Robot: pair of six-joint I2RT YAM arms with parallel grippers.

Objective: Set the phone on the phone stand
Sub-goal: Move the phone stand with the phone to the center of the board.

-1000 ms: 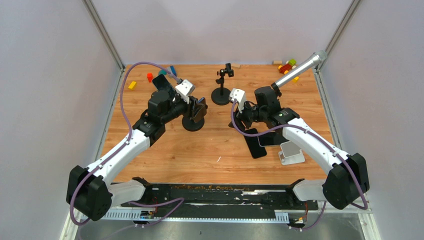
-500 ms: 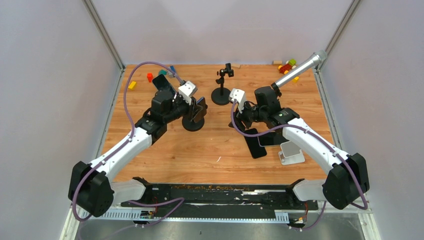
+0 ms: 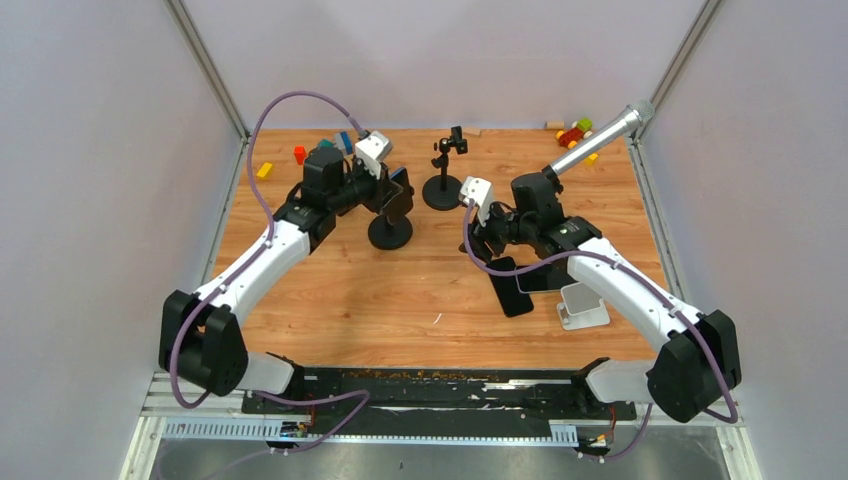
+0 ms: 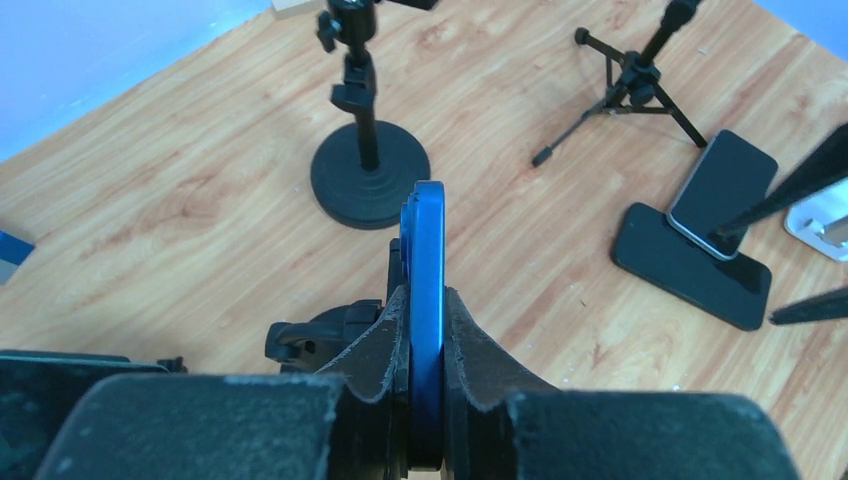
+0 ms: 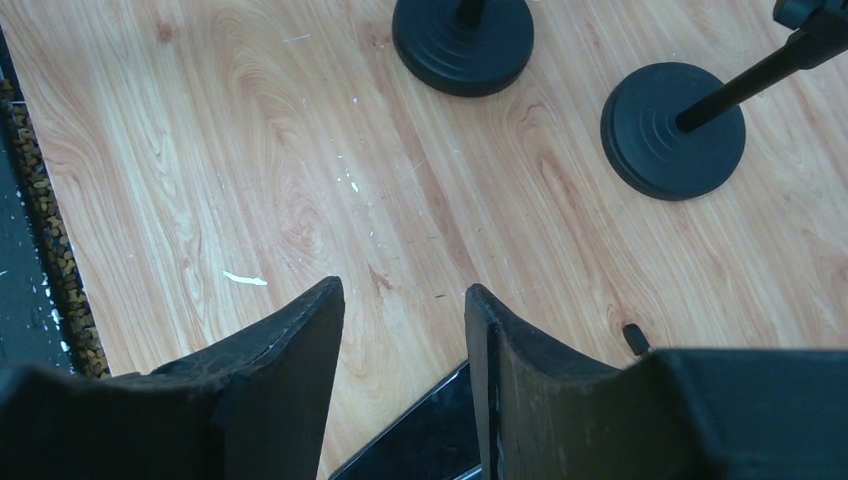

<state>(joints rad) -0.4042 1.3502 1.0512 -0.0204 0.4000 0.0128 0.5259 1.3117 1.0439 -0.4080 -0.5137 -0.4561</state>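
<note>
Left gripper [image 4: 425,297] is pinched on the blue phone [image 4: 428,225], which is edge-on, sticking straight out past the fingers, attached to the phone stand [image 3: 390,234]. Right gripper [image 5: 405,300] is well right of the stand, half open and empty.

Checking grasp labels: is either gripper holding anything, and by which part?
Left gripper pinches the blue phone across its flat faces, at one end. Right gripper holds nothing.

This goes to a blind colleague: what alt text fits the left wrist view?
The left gripper clamps a blue phone edge-on above the wooden table. Beyond stand a round-based black stand and a small tripod; two dark phones lie overlapped at right.
</note>
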